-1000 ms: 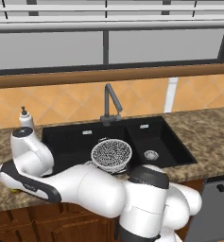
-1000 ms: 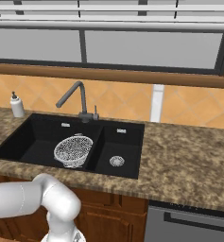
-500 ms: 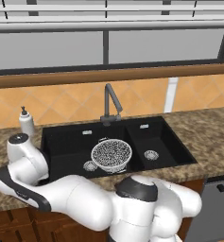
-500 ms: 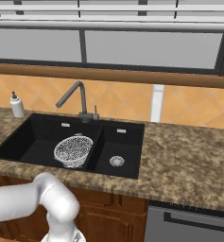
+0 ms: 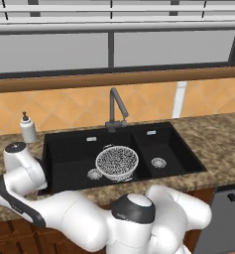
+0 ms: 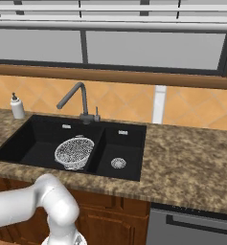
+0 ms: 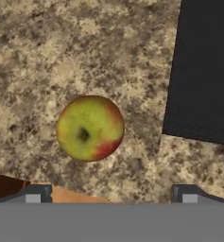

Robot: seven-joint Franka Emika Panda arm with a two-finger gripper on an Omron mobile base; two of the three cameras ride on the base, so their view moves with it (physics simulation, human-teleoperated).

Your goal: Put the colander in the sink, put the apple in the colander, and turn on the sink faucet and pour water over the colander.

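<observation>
The apple (image 7: 90, 128), yellow-green with a red patch, lies on the speckled granite counter (image 7: 47, 56) in the hand view, just beside the black sink's (image 7: 203, 71) corner. My gripper (image 7: 112, 196) hovers above it, open, with its fingertips (image 7: 38, 194) wide apart and nothing between them. The colander (image 5: 117, 162) (image 6: 74, 152) sits upright in the large basin of the sink (image 5: 69, 154) (image 6: 33, 143), against the divider. Behind the basins rises the gray sink faucet (image 5: 116, 106) (image 6: 76, 98), and no water shows.
A white soap dispenser (image 5: 27, 128) (image 6: 17, 106) stands on the counter at the sink's back left corner. The smaller basin (image 5: 161, 149) holds a silver drain. A dishwasher front (image 6: 191, 225) sits under the counter to the right.
My arm has swung further left and lower over the counter beside the sink. The colander and faucet have not moved.
</observation>
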